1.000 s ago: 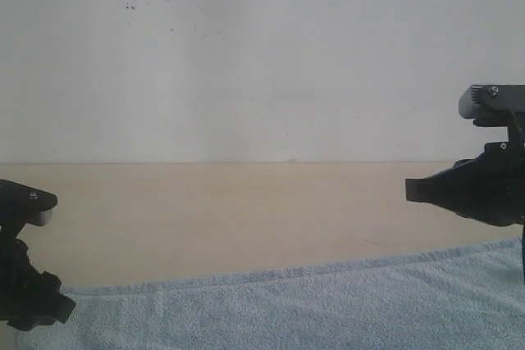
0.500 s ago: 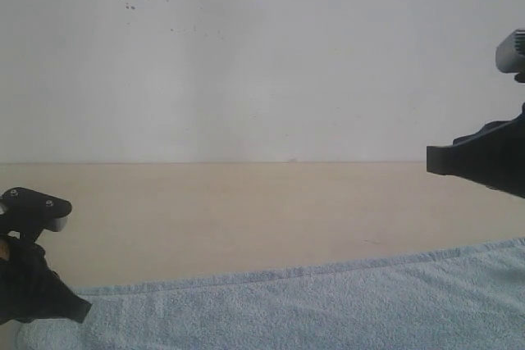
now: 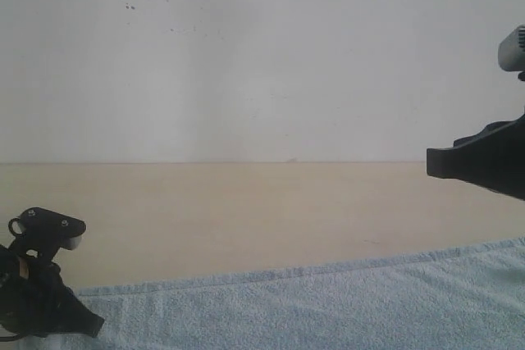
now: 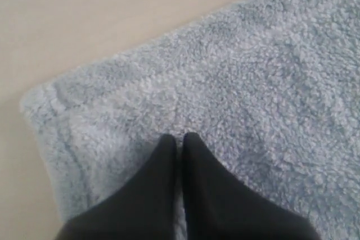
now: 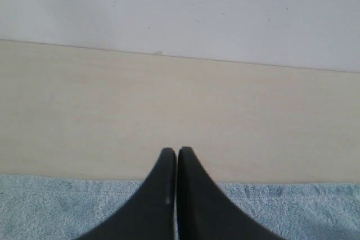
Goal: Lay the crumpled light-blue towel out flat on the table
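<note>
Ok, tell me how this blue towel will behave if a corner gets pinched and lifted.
Likely floppy: the towel lies flat against the table, so a lifted corner would probably drape. Its fluffy terry pile should grip rather than slip. Pushed, it may bunch instead of sliding whole.

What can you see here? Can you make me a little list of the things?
towel: light blue, fluffy, the part in view lies flat
table: pale beige, under the towel
left claw: shut, low, tips near a towel corner
right claw: shut, holding nothing, raised above the towel's edge
wall: white with a few dark specks
</note>
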`<state>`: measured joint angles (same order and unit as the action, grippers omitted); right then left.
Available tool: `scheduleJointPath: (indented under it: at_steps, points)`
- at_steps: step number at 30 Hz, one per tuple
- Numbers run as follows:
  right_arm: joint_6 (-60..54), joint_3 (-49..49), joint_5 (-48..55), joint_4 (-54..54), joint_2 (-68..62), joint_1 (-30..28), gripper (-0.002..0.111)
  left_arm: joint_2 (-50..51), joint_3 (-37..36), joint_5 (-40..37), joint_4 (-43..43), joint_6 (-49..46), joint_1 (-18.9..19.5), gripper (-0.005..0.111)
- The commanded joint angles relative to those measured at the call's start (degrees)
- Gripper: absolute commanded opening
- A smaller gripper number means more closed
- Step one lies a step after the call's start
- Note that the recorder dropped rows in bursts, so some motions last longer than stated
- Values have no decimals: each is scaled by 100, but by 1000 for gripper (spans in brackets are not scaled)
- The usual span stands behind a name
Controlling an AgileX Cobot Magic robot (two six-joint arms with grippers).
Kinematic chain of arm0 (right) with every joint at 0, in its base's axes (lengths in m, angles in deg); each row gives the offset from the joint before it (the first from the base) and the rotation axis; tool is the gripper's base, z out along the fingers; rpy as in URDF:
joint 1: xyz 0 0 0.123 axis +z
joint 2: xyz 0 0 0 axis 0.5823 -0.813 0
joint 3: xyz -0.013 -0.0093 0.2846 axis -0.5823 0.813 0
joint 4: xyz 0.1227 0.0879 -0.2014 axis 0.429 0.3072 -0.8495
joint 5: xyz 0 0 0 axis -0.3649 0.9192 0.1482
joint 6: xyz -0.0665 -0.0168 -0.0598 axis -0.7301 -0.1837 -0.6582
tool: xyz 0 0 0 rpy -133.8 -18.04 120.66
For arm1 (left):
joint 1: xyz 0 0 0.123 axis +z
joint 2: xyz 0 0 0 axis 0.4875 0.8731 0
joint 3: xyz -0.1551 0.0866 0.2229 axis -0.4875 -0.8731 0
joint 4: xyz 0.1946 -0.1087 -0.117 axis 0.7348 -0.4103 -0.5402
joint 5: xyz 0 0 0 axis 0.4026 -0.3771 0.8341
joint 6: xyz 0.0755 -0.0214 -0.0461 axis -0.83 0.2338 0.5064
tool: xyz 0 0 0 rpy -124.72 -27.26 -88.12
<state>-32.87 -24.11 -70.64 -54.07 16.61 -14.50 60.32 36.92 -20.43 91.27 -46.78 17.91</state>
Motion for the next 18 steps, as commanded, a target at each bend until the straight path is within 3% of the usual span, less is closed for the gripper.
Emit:
scheduleJointPath:
  at_steps: [1,18]
  points:
    - [-18,-1,17,12,53,25,0,222,118,301,-61,0,7,4]
    - [-18,-1,17,12,53,25,0,1010,1153,414,-36,0,-320,4]
